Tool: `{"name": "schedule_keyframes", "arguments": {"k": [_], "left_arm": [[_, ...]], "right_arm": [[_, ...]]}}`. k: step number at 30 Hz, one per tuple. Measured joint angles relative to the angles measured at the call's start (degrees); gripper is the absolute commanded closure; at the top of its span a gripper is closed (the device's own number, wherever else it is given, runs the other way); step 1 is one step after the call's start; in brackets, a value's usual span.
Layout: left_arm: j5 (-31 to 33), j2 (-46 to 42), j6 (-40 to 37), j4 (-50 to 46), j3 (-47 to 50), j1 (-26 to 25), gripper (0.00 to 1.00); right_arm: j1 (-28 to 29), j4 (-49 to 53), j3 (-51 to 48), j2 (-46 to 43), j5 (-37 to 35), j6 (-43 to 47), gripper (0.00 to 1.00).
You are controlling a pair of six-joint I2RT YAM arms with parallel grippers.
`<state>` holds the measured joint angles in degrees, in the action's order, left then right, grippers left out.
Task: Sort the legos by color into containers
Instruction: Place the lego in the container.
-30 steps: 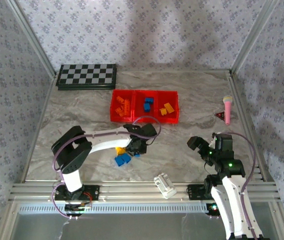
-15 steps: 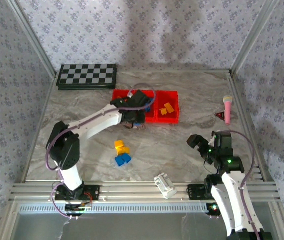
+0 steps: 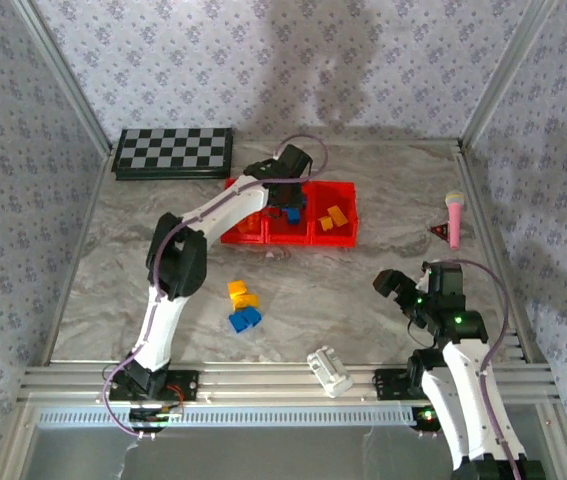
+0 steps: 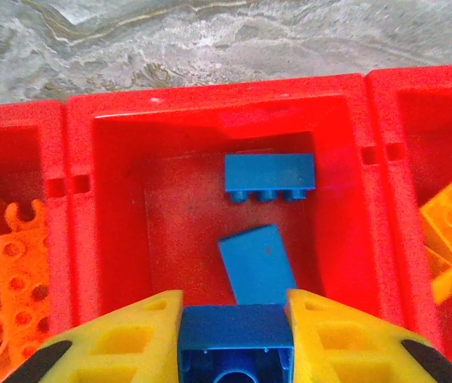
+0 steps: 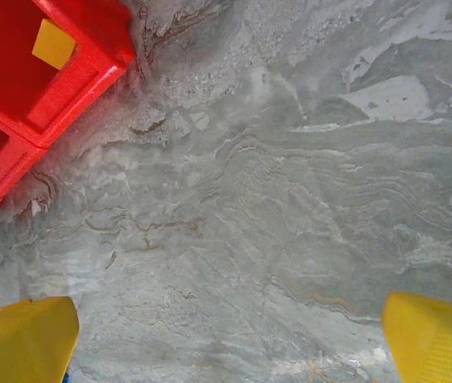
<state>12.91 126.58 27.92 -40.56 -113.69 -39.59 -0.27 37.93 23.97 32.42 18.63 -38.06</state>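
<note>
Grey marbled tabletop [image 3: 363, 290], floral walls [image 3: 213, 70]; at the wrist, the left gripper [image 4: 236, 319] pinches a blue lego [image 4: 237, 351] above the middle bin of the containers [image 4: 218, 100], the right gripper [image 5: 229, 335] gaping wide.

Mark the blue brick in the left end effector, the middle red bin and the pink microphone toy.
blue brick [image 4: 236, 331]: left wrist view, middle of its face.
middle red bin [image 4: 210, 97]: left wrist view, far rim.
pink microphone toy [image 3: 455, 218]: top external view, handle.
</note>
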Motion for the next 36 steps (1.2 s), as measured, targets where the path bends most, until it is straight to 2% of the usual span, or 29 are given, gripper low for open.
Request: {"name": "schedule_keyframes", "arguments": {"k": [4, 16, 21, 25, 29, 36], "left_arm": [[0.0, 2.8, -0.6, -0.5, -1.1, 0.1, 0.63], [0.6, 2.6, -1.7, -0.2, -1.0, 0.1, 0.27], [0.2, -2.7, -1.8, 1.9, 5.7, 0.1, 0.15], [0.0, -8.8, -2.6, 2.1, 10.1, 0.0, 0.01], [0.0, -17.0, -2.8, 3.8, 17.1, -0.8, 0.00], [0.0, -33.4, 0.0, 4.7, 35.1, -2.1, 0.00]], "right_arm": [[-0.3, 0.0, 0.2, 1.6, 0.0, 0.2, 0.00], [-0.8, -0.5, 0.3, 2.5, 0.0, 2.0, 0.00], [-0.9, -0.4, 0.6, 2.5, 0.0, 2.1, 0.00], [-0.9, -0.4, 0.9, 2.5, 0.0, 2.6, 0.00], [-0.9, -0.4, 0.9, 2.2, -0.2, 2.6, 0.00], [-0.9, -0.4, 0.9, 0.7, -0.7, 2.5, 0.00]]}}
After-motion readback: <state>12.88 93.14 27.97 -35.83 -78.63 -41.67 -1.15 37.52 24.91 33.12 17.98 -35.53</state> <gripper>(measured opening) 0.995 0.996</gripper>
